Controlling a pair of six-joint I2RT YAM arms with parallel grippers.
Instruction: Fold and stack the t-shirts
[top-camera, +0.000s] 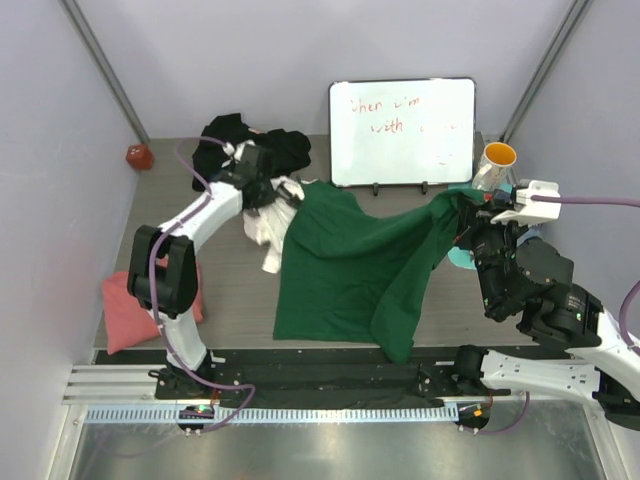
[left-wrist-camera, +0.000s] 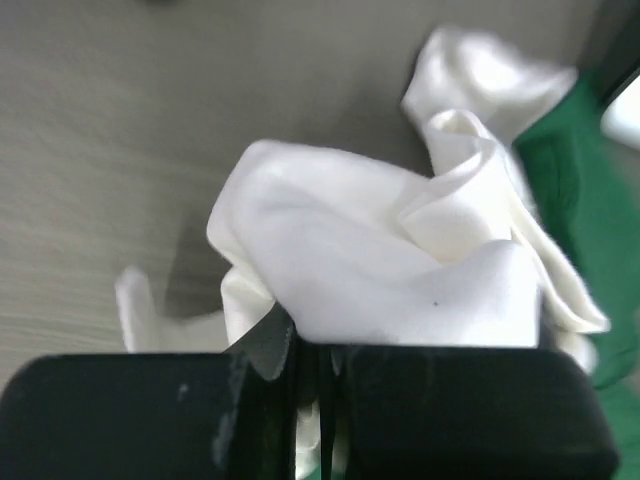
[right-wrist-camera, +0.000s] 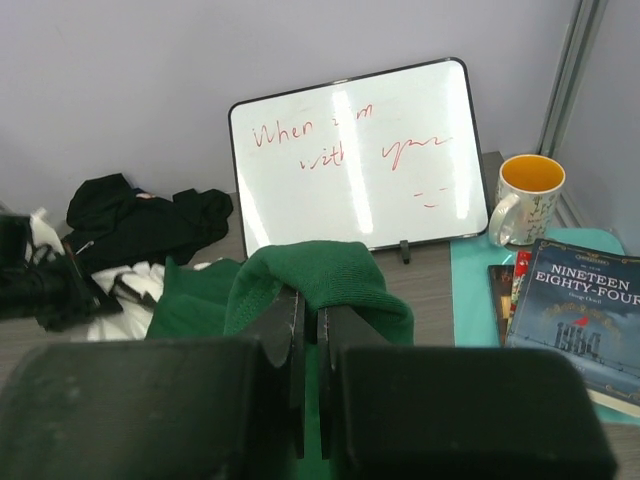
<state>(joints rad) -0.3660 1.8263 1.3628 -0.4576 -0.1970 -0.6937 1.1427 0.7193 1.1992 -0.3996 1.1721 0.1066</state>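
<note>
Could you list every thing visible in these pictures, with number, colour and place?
dark green t-shirt: 1, dark green, spread in the middle, right corner lifted
white t-shirt: 1, white, crumpled left of it
black t-shirt: 1, black, bunched left of the whiteboard
salmon pink t-shirt: 1, pink, near left corner
whiteboard: 1, white, red writing, far centre
mug: 1, yellow inside, right of the whiteboard
teal mat: 1, teal, right side
books: at least 2, one blue, on the mat
red ball: 1, red, far left corner
left fingers: 2, black, closed, seemingly on the white t-shirt
right fingers: 2, black, closed on the dark green t-shirt
</note>
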